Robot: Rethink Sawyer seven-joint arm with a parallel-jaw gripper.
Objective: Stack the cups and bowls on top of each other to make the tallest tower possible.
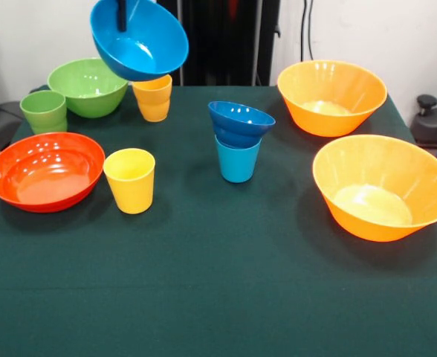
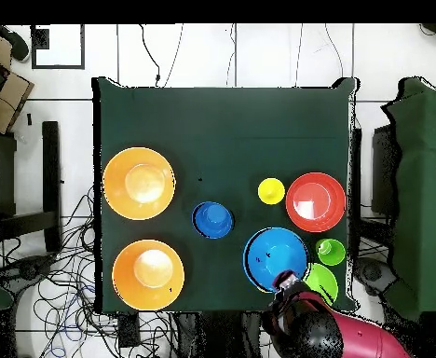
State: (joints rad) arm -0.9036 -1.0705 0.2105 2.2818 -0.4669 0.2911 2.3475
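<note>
My gripper (image 1: 121,16) is shut on the rim of the medium light blue bowl (image 1: 139,41) and holds it tilted in the air at the far left, above one yellow cup (image 1: 153,97). In the overhead view the gripper (image 2: 283,279) sits at the held bowl's (image 2: 273,254) near rim. The small dark blue bowl (image 1: 241,121) rests in the mouth of the light blue cup (image 1: 238,160) at mid-table, a two-piece stack (image 2: 212,219). The other yellow cup (image 1: 130,180) stands next to the red-orange bowl (image 1: 46,171). The green bowl (image 1: 88,85) and green cup (image 1: 44,111) are at the far left.
Two large orange bowls (image 1: 331,97) (image 1: 382,186) stand on the right of the front view, apart from each other. The dark green table cloth (image 1: 218,282) stretches toward the camera. My red arm (image 2: 338,336) comes in over the table's edge.
</note>
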